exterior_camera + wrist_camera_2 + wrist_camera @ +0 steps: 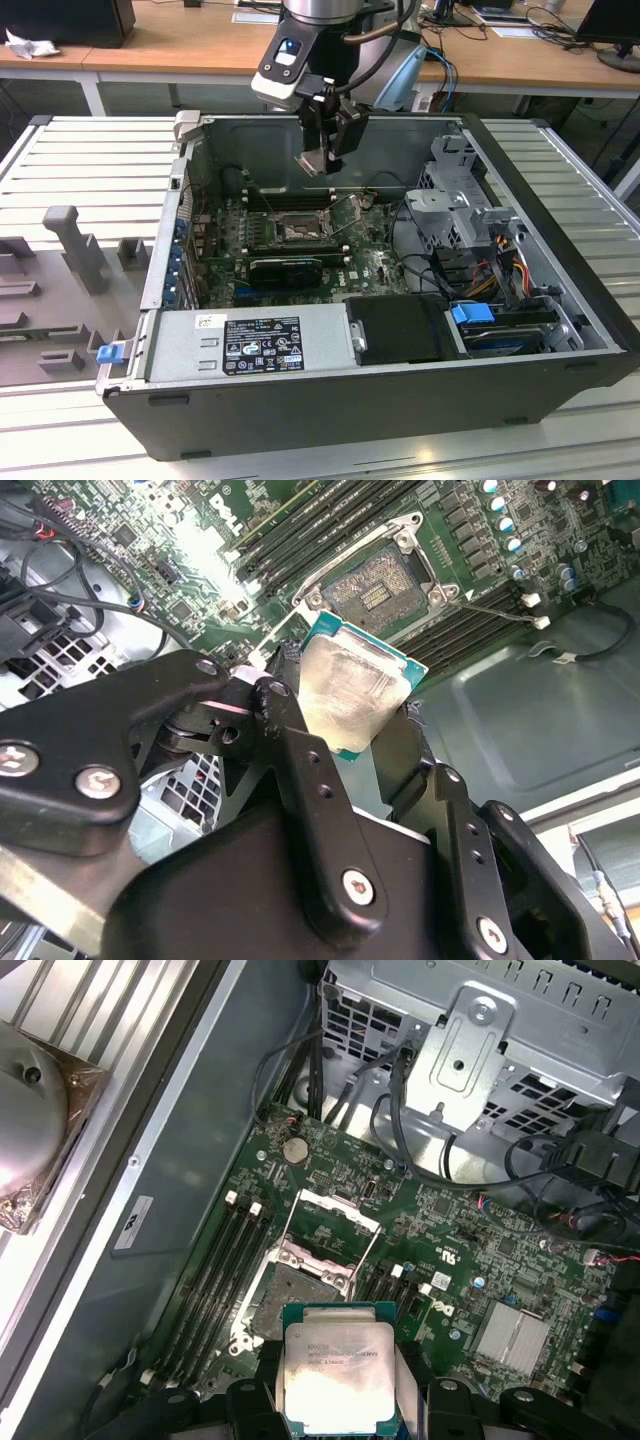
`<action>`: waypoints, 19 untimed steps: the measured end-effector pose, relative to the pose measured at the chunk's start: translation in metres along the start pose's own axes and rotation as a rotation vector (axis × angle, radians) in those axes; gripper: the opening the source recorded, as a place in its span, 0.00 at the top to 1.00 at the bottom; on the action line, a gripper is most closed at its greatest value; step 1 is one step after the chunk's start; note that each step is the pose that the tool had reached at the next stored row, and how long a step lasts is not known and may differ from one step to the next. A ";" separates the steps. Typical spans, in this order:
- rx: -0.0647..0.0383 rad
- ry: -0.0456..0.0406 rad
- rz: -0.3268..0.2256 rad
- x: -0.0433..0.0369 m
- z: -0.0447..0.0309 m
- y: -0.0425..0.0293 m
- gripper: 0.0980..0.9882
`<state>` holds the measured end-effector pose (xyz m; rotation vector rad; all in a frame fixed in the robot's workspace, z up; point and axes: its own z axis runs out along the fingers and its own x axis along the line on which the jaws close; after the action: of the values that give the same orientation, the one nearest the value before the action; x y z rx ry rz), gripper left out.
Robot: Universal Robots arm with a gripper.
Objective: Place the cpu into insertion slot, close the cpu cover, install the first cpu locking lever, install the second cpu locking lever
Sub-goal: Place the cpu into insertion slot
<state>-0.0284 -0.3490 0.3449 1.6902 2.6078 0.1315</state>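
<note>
I am hanging inside the open computer case (330,410), above the green motherboard (375,262) and well off it, as the exterior view shows. The case wall (190,1160) is standing on one side of my path and the metal drive cage (480,1050), with its loose cables (400,1130), on the other. Between them I am judging the room straight down to be open, so a plain vertical drop is suiting this step better than any sideways swing. The long memory slots (215,1270) are running just beside the target and are not where I am aiming. My gripper (325,152) is partly closed, with my fingers (285,715) clamping opposite edges of the cpu (337,1370), which is sitting flat between them with its silvery face to the first wrist view. The insertion slot (290,1295) is lying below and slightly off to one side of the chip, its dark centre bare and its metal rim showing all round. The cpu cover (318,1262) appears to be tipped up at the slot's far edge, leaving the opening free. To do this well I am thinking of squaring the chip's edges to that rim first, holding it level, and letting it settle without pressing, since a tilted corner could catch the rim or the contacts beneath.
</note>
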 end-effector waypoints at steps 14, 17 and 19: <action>0.000 -0.0002 0.003 -0.0001 0.0026 -0.0002 0.52; 0.000 -0.0007 0.005 -0.0001 0.0042 -0.0004 0.52; 0.000 -0.0013 0.011 -0.0001 0.0050 -0.0004 0.52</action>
<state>-0.0284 -0.3490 0.3399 1.7036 2.5982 0.1306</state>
